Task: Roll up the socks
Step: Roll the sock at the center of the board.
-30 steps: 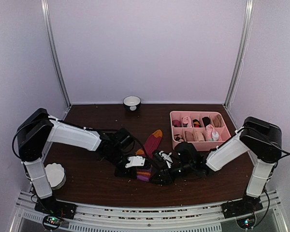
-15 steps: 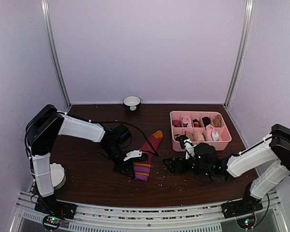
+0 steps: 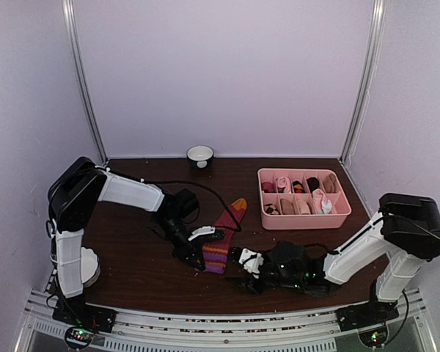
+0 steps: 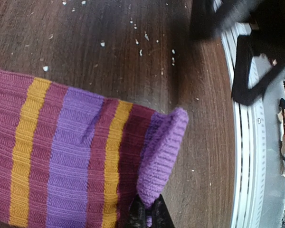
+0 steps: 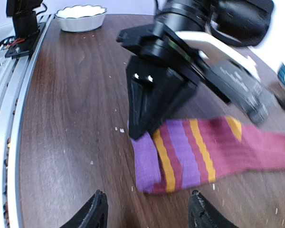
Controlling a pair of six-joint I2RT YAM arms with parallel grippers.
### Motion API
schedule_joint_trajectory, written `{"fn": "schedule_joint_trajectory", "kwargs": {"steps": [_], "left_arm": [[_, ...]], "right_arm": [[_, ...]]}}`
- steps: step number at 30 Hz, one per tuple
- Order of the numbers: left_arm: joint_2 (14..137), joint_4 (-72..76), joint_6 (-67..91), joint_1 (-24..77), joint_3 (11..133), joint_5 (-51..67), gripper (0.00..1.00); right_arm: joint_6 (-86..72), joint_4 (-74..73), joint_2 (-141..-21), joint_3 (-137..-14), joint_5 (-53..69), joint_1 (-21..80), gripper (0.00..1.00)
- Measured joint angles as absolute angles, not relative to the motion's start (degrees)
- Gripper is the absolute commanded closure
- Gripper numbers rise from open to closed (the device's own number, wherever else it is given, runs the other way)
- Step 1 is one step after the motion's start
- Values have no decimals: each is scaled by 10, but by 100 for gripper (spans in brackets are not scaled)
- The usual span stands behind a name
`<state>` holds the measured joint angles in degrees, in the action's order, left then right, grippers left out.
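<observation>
— Pinching, that's what the left gripper (image 4: 146, 214) is doing: its 2 fingers are closed tight on the folded purple cuff (image 4: 162, 152) of the striped sock (image 3: 227, 224).
— And the right gripper (image 5: 147, 211)?
— Spread wide just beside that cuff, low over the table (image 3: 132, 271), nothing between its fingers.
— How many socks out loose?
— I count 1, dark red with purple and orange bands. It lies flat on the table between the 2 arms, toe pointing to the back.
— Containers?
— 3. 1 pink tray (image 3: 301, 221) on the right, divided in 2 rows, with small rolled socks (image 3: 319, 199) in its compartments, too small to count. 1 white bowl (image 3: 200, 155) at the back wall and 1 fluted dish (image 3: 84, 265) at the near left; their insides I cannot make out.
</observation>
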<state>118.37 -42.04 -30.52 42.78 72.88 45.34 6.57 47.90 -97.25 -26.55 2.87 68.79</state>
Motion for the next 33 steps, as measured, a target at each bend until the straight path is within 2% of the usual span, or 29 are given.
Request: {"fn": "schedule_joint_trajectory", "kwargs": {"steps": [12,22,29,33], "left_arm": [[1193,-433,-305,427,738,462,100],[1193,-434,-305,427,738,463,100],[1193,-435,-307,427,738,463,100],[1193,-435,-310,427,738,463,100]], "right_arm": [[243,405,-1080,-418,64,688,58],[269,389,-1126,-442,67,682,70],[262,391,-1129,-444,66,676,72],[251,393,-1132,-444,68,671,85]]}}
